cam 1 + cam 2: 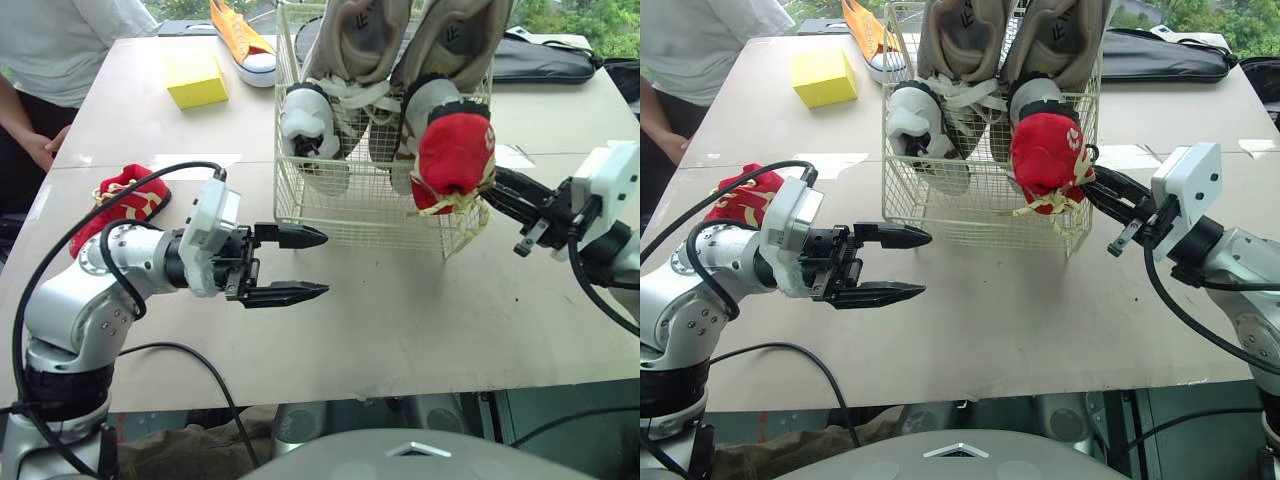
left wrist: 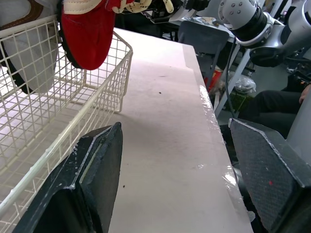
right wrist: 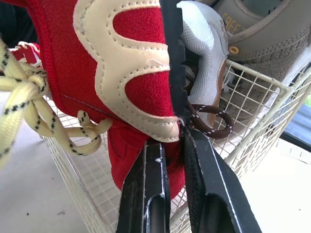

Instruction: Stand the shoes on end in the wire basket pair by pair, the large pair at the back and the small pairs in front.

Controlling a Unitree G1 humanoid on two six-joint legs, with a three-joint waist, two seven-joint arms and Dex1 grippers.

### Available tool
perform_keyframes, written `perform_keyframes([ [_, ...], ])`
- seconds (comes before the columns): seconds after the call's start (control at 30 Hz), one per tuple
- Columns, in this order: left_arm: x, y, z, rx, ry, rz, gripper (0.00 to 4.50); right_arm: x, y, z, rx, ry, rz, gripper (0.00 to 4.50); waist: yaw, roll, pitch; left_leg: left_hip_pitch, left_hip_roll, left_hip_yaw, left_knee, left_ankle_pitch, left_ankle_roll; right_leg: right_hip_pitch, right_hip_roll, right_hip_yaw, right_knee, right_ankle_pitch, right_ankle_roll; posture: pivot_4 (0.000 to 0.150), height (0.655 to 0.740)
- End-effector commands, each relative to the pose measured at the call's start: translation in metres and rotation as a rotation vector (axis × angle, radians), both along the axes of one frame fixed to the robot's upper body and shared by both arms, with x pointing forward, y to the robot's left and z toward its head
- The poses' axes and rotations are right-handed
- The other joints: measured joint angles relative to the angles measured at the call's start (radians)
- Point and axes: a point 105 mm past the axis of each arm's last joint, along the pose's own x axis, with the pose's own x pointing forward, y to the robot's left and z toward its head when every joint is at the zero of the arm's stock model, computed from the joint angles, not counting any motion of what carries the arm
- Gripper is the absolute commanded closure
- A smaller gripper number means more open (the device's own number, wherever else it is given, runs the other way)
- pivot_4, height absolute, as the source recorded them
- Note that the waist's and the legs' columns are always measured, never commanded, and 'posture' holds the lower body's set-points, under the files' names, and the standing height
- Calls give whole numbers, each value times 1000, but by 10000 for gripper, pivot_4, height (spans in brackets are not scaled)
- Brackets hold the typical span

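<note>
The white wire basket [image 1: 375, 220] stands mid-table. A large tan pair [image 1: 365, 40] is upright at its back, with two small white-grey shoes [image 1: 300, 125] in front of it. My right gripper [image 1: 492, 187] is shut on the edge of a small red shoe [image 1: 455, 150] and holds it toe-down at the basket's front right corner, its cream laces dangling over the rim. In the right wrist view the fingers [image 3: 150, 189] pinch the red shoe [image 3: 131, 63]. A second red shoe [image 1: 125, 198] lies on the table at the left. My left gripper [image 1: 300, 265] hovers open in front of the basket.
An orange shoe [image 1: 240, 40] and a yellow block [image 1: 197, 80] lie at the back left. A black bag [image 1: 545, 60] lies at the back right. A person [image 1: 40, 60] stands at the table's far left corner. Bare tabletop [image 1: 400, 320] stretches in front of the basket.
</note>
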Motion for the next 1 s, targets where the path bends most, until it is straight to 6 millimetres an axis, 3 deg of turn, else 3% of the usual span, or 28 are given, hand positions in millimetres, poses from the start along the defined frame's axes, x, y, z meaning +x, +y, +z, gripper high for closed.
perform_keyframes([
  [0.03, -2, -5, 9, -27, -79, -2, 6878, 0, -2, -9, -78, 18, 11, 45000, 1, 0, 0, 0, 0, 0, 0, 0, 0, 0, 0, 0, 0, 0, 0, 1500, 7400],
  [0.2, 3, -9, 13, -59, -115, 30, 6878, 4, -4, -52, -148, 144, 55, 45000, 0, -1, -1, 1, 0, 0, 0, 0, 0, 1, 0, 0, 0, 0, 0, 1500, 7400],
  [0.37, 2, -10, 13, -61, -121, 44, 6878, 2, -5, -62, -109, 215, 130, 45000, -3, -3, -3, 14, 0, 0, -1, 0, 0, 14, 1, 0, -2, 0, 0, 1500, 7400],
  [0.4, 2, -10, 12, -62, -118, 53, 6305, 2, -4, -60, -95, 212, 144, 36910, -3, -4, -3, 18, 0, 0, -2, 0, 0, 19, 1, 0, -4, 0, 0, 1500, 7400],
  [0.47, 2, -10, 11, -65, -112, 64, 6305, 1, -4, -56, -76, 204, 160, 28750, -3, -5, -4, 21, 1, -1, -2, 0, 0, 23, 1, -1, -5, 0, 0, 1500, 7400],
  [0.63, -2, -7, 8, -62, -86, 75, 6305, 12, -14, -43, -49, 141, 86, 2427, -4, -5, -4, 22, 1, 0, -2, 0, 0, 23, 1, 0, -4, 0, 0, 1500, 7400],
  [0.9, 0, 12, 6, -68, -73, 185, 6305, -3, -24, 3, -8, 66, 92, 1066, 5, -2, -2, 18, 0, -2, -2, 0, 0, 20, 0, -2, -5, 0, 0, 1500, 7400],
  [1.0, -2, 13, 1, -70, -66, 215, 6305, -22, -11, 27, 30, 62, 184, 1066, 3, -1, -1, 17, 0, -2, -3, -1, 1, 19, 0, -2, -6, 0, 0, 1500, 7400],
])
